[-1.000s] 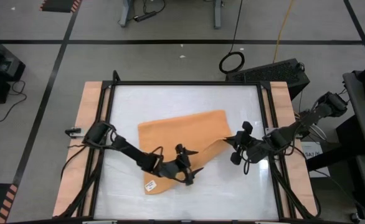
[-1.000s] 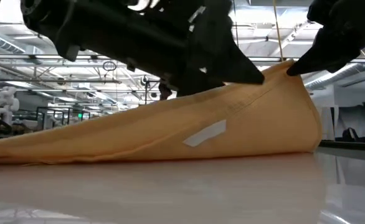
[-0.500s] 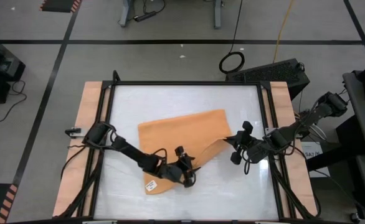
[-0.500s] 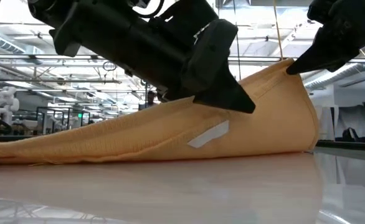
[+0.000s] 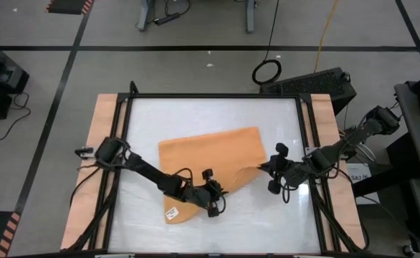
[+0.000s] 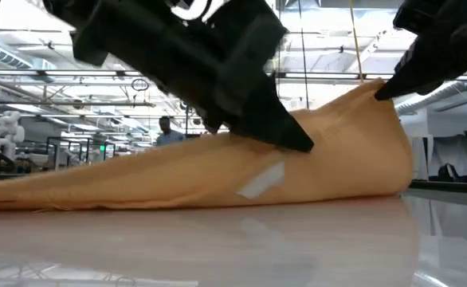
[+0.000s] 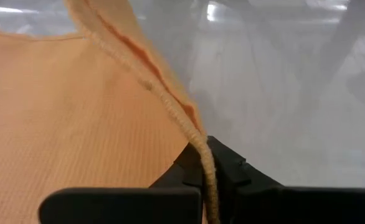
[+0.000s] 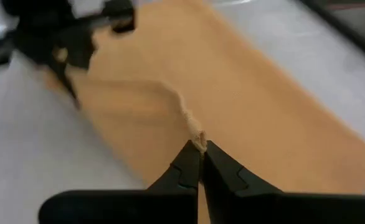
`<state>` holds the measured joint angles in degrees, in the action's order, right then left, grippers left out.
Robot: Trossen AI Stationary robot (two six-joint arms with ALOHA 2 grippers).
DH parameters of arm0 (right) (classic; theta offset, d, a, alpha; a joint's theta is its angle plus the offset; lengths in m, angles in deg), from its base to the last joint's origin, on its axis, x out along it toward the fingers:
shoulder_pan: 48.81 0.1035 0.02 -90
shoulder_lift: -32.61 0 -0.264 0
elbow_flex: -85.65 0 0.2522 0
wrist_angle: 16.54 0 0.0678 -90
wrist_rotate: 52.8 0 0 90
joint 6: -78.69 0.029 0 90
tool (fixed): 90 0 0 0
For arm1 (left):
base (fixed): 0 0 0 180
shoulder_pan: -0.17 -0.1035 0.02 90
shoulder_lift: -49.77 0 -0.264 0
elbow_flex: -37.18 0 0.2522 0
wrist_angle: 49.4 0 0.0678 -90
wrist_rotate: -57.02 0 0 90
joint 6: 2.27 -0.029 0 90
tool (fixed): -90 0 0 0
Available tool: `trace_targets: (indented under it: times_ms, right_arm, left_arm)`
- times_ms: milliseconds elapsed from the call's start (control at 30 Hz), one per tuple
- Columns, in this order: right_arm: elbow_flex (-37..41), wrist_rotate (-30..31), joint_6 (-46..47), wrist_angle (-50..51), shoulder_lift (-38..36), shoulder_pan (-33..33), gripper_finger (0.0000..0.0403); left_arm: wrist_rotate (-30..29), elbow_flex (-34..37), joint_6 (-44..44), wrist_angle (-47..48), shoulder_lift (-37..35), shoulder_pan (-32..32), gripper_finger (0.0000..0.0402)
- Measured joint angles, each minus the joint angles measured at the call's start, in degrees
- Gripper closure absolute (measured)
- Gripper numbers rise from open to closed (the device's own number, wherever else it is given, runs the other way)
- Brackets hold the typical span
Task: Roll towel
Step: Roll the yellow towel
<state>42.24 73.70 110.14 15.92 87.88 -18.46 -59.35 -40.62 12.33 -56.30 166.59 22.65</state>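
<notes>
Right now the orange-tan towel [image 5: 210, 161] lies spread across the middle of the white desk [image 5: 196, 115], its near-right part raised off the surface where both grippers have it. The right gripper [image 5: 261, 167] is closed on the lifted corner; the left gripper [image 5: 222, 192] is clamped thinly on the near hem, just beside the white tag [image 5: 172, 212]. Such shallow pinches risk slipping, and uneven pulling between them could skew the roll or drag the towel.
</notes>
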Motion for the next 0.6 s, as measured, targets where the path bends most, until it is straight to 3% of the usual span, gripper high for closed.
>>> trace_targets:
  times_ms: [167, 367, 500, 600]
  right_arm:
    - [0.0, -10.26, -1.25, 0.39, 0.0, 0.02, 0.0403]
    - [0.02, -21.24, -1.17, 0.48, 0.02, 0.68, 0.0403]
    - [0.02, -23.01, -1.15, 1.96, 0.02, 2.06, 0.0403]
    - [0.02, -19.5, 0.1, 2.59, 0.02, 2.86, 0.0403]
  left_arm:
    - [9.19, 0.02, 1.86, 9.54, -5.28, -1.0, 0.0396]
    - [21.63, 0.0, 1.64, 9.92, -7.28, -3.16, 0.0396]
    - [26.07, 0.0, 2.45, 14.4, -7.24, -4.82, 0.0397]
    - [27.11, 0.0, 2.46, 17.05, -7.24, -6.09, 0.0397]
